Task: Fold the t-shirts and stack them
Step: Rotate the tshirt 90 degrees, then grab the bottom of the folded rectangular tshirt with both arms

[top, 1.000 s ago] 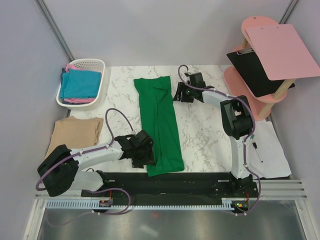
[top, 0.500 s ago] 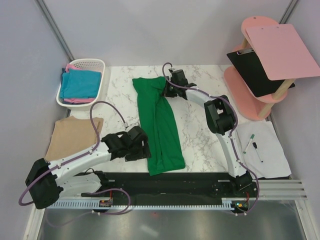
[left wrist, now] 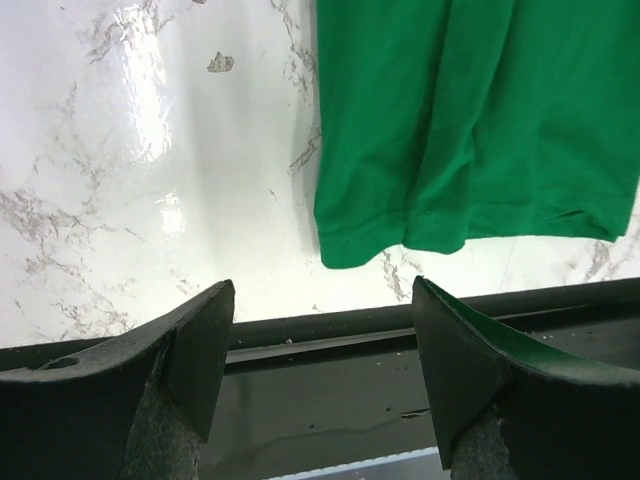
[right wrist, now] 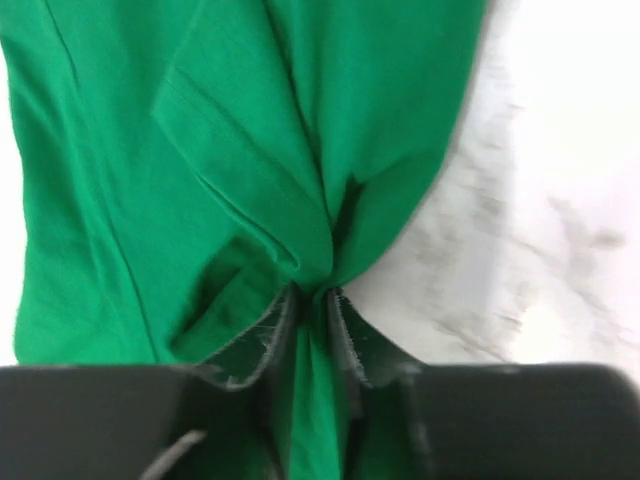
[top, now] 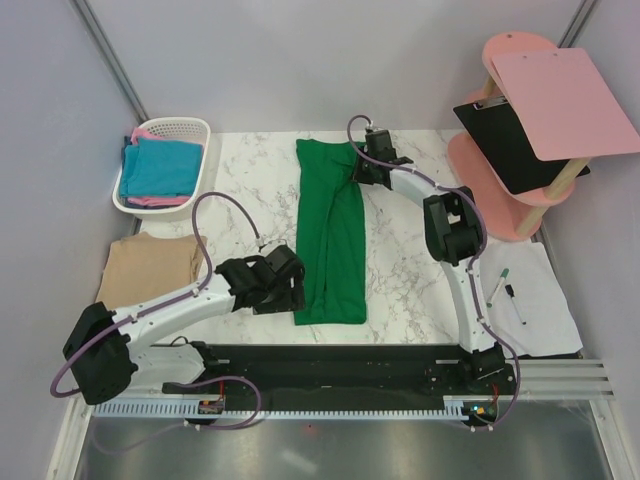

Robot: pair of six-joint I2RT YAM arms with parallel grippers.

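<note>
The bright green t-shirt [top: 333, 235] lies as a long narrow strip down the middle of the marble table. My right gripper [top: 356, 167] is shut on its far end; in the right wrist view the cloth [right wrist: 250, 170] is pinched and bunched between the jaws [right wrist: 312, 300]. My left gripper [top: 293, 293] is open and empty beside the shirt's near left corner [left wrist: 345, 250], over the marble. A tan t-shirt [top: 150, 268] lies folded at the left. Teal-blue [top: 160, 166] and pink [top: 145, 133] t-shirts lie in the basket.
A white plastic basket [top: 196, 128] stands at the back left. A pink stand [top: 515, 140] with a black clipboard [top: 505, 145] and pink sheet stands at the back right. White paper [top: 545, 290] with pens lies at the right. A black rail [left wrist: 330, 330] runs along the front edge.
My right gripper has pulled the shirt's far end to the right, straightening the strip. My left gripper has shifted slightly up and toward the back.
</note>
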